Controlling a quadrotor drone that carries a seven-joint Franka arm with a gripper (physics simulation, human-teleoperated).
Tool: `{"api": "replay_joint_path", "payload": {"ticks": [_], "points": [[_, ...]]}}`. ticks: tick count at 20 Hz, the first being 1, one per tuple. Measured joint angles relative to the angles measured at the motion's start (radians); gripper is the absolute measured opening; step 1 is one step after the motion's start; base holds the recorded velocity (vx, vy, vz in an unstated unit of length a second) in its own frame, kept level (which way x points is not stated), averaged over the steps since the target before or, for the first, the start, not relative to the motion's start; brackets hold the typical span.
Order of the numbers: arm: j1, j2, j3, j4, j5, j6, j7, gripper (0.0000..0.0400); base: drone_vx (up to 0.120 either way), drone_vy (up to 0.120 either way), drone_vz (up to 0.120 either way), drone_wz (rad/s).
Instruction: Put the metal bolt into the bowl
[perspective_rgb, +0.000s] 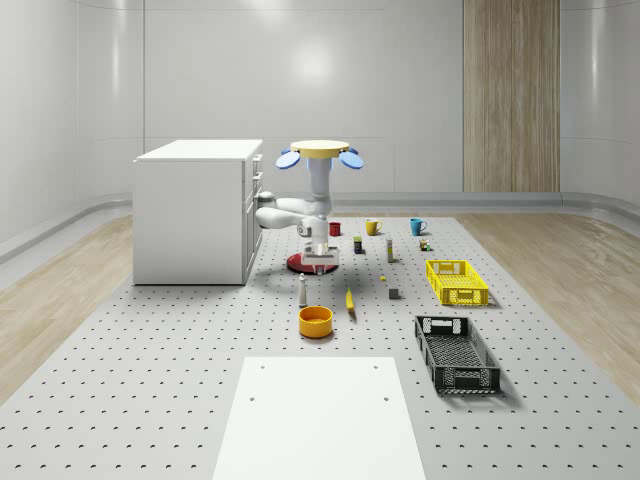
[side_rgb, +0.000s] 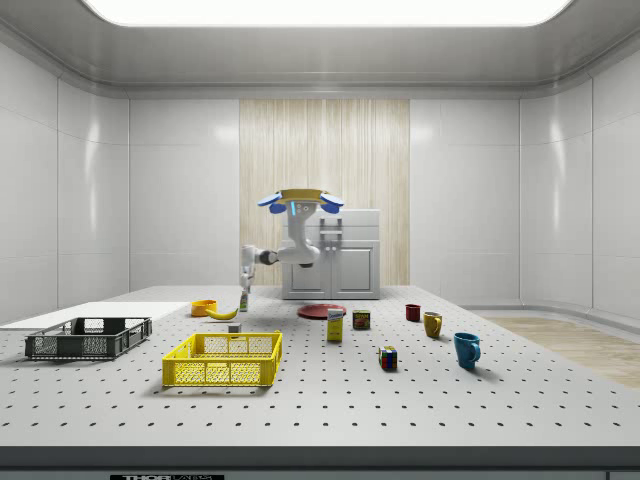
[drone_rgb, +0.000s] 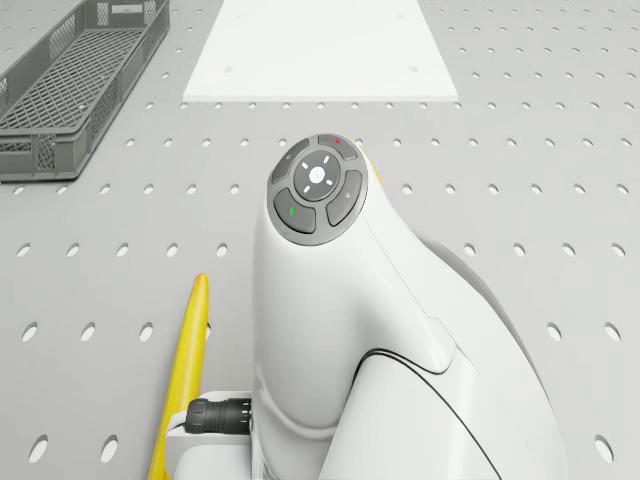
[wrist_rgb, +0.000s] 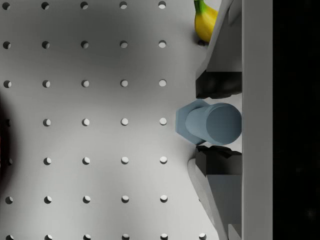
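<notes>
Steel-grey metal bolt (wrist_rgb: 210, 123) is held upright above the perforated counter (wrist_rgb: 100, 100), between the hand's (wrist_rgb: 216, 122) pads (wrist_rgb: 217, 85), which sit close on both sides, apparently gripping it. Drone (perspective_rgb: 319, 152) hovers over the counter by the red plate (perspective_rgb: 299, 263). Orange bowl (perspective_rgb: 315, 321) nearby, empty. Carry and drop remain.
</notes>
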Motion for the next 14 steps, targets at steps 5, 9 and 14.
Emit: {"api": "replay_joint_path", "payload": {"ticks": [5,9,14], "points": [[0.0,-0.006,0.001,0.0,0.002,0.005,0.0,0.0138,0.12,-0.024,0.0,0.0],[-0.001,-0.01,0.001,0.0,0.004,0.009,0.0,0.0138,0.12,-0.03,0.0,0.0],[-0.001,-0.015,0.002,0.0,0.006,0.014,0.001,0.0138,0.12,-0.024,-0.08,0.0]]}}
